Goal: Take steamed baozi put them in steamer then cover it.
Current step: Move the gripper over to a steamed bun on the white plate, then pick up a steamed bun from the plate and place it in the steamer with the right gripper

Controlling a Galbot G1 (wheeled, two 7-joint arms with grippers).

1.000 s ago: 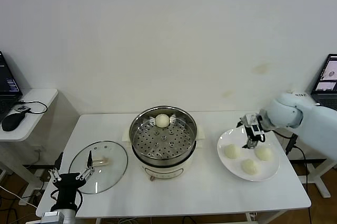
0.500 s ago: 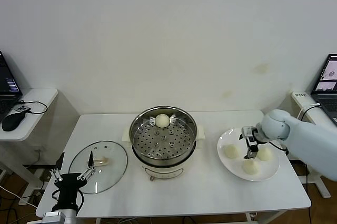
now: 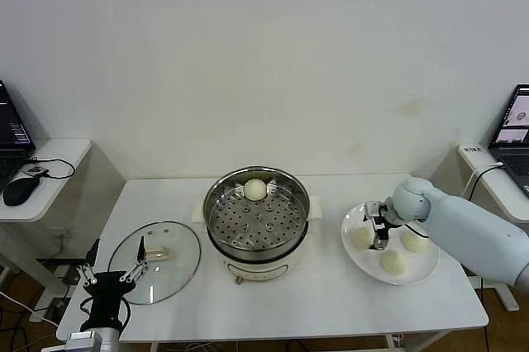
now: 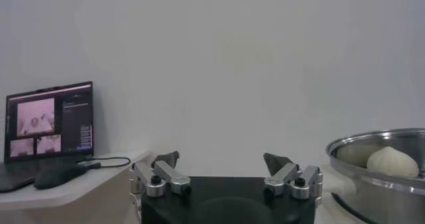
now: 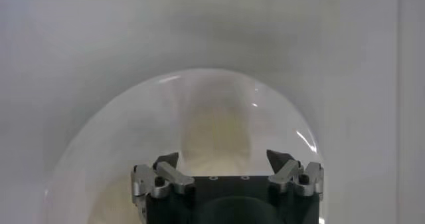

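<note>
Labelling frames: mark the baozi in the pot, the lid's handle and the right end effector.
Round cream-white baozi (image 3: 255, 189): head view, its top.
Cream-white bar handle (image 3: 159, 252): head view, its middle.
Right end effector (image 3: 378, 233): head view, between its fingertips.

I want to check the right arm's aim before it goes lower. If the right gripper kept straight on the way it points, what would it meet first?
Most likely the baozi lying on the plate straight ahead between the open fingers of the right gripper. How far off it is cannot be told.
</note>
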